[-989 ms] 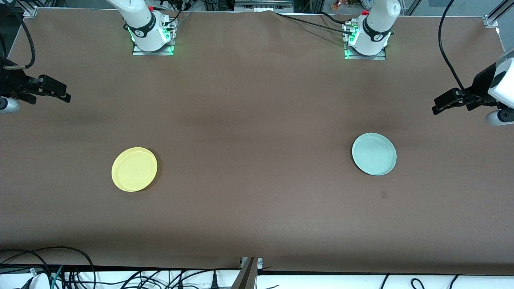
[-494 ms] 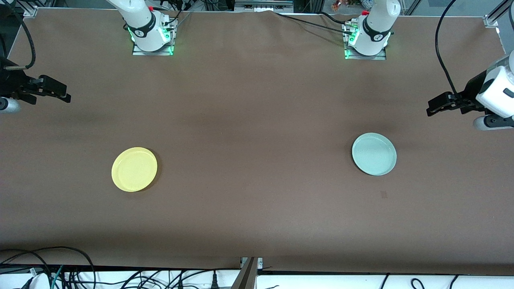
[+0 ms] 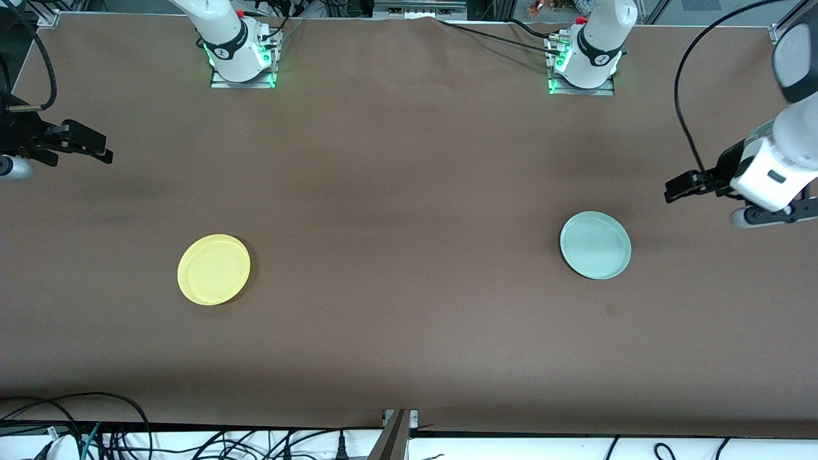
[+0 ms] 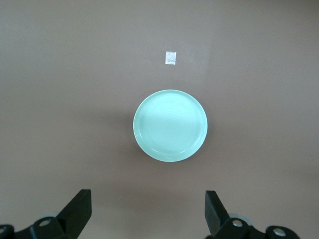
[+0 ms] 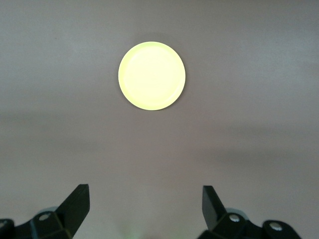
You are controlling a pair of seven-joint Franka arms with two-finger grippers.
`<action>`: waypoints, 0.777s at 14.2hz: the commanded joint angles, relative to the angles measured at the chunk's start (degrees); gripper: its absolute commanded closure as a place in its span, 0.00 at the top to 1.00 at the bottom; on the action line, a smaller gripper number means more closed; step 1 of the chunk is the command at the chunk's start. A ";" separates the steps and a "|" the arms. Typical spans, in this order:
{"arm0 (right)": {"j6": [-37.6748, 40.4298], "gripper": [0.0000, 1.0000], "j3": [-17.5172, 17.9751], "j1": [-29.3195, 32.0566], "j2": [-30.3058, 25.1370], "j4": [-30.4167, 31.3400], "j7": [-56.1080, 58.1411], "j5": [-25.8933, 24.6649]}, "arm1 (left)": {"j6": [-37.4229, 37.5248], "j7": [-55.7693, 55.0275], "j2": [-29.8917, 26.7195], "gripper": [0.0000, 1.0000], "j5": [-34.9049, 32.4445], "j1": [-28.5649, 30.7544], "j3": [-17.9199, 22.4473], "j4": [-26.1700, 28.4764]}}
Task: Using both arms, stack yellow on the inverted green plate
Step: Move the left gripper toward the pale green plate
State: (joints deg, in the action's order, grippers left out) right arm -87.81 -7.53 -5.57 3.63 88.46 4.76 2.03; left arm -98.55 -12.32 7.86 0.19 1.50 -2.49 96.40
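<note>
The yellow plate (image 3: 213, 269) lies flat on the brown table toward the right arm's end; it also shows in the right wrist view (image 5: 151, 75). The green plate (image 3: 595, 245) lies flat toward the left arm's end, hollow side seemingly up, and shows in the left wrist view (image 4: 170, 125). My left gripper (image 3: 672, 190) is open and empty in the air, over the table beside the green plate (image 4: 147, 198). My right gripper (image 3: 102, 148) is open and empty, waiting high over the table's edge at the right arm's end (image 5: 144, 194).
A small square mark (image 3: 610, 310) sits on the tabletop nearer the front camera than the green plate; it also shows in the left wrist view (image 4: 171, 58). Cables (image 3: 96, 434) lie along the table's front edge. The two arm bases (image 3: 241, 57) stand at the back.
The left arm has swung its gripper down and closer to the green plate. The right arm and both plates have not moved.
</note>
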 commanded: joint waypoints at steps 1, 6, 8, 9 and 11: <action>0.36 1.00 -0.11 0.21 0.50 -1.19 0.25 1.13 | -4.96 -1.57 3.64 1.00 -1.51 0.70 -0.14 0.54; 0.36 1.00 -0.11 0.29 0.50 -1.19 0.16 1.13 | -9.28 6.85 9.18 1.00 -2.91 2.46 -0.14 0.54; 0.27 1.00 -0.03 0.29 0.58 -1.19 0.25 1.13 | -12.26 10.02 12.25 1.00 -2.83 4.03 -0.23 0.63; 0.35 1.00 -0.11 0.29 0.67 -1.19 0.25 1.13 | -14.02 11.25 13.92 1.00 -2.74 4.04 -0.23 0.71; 0.27 1.00 -0.03 0.21 0.67 -1.19 0.16 1.05 | -16.57 11.44 16.65 1.00 -2.83 4.04 -0.23 1.41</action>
State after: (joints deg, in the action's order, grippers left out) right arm -87.81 -7.55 -5.55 3.72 88.45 4.76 2.04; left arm -112.76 -2.56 21.93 -1.59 5.37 -2.28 97.72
